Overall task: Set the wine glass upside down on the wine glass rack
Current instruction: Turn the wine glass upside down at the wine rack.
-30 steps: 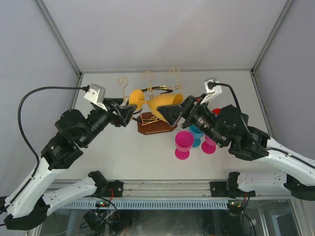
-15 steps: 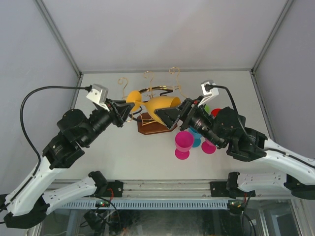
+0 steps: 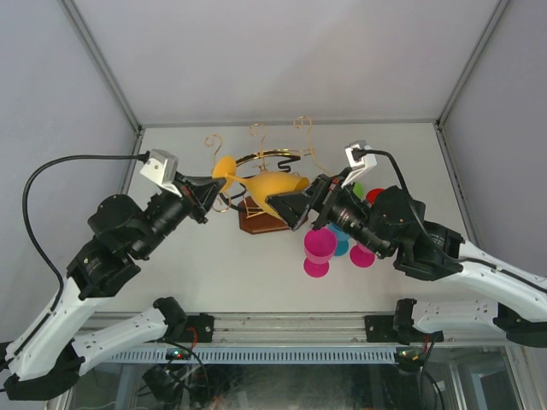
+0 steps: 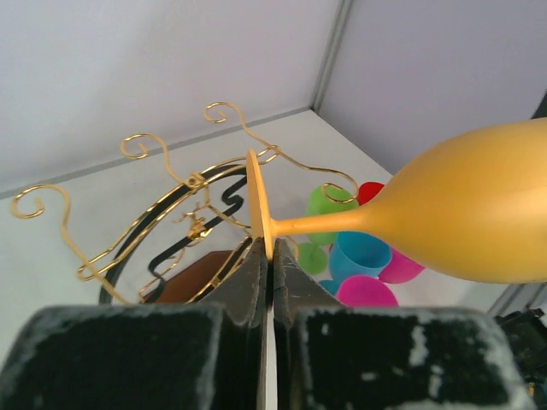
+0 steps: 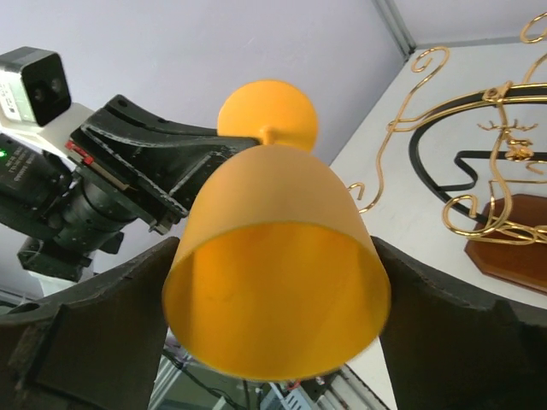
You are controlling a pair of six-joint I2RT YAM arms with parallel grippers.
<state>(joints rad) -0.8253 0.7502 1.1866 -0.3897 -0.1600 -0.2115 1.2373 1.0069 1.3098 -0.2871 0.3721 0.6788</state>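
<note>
L wrist only: pinching foot rim of wine glass [image 4: 461,213] w/ left fingers [image 4: 244,282], closed tight. R wrist only: flanking bowl at 9 and 3 o'clock w/ right fingers [image 5: 111,325]; can't tell if gripping or loose. Top only: past pink cups [image 3: 318,248] on bench [image 3: 214,265], held sideways in air over wine glass rack [image 3: 261,224], foot toward 9 o'clock.
</note>
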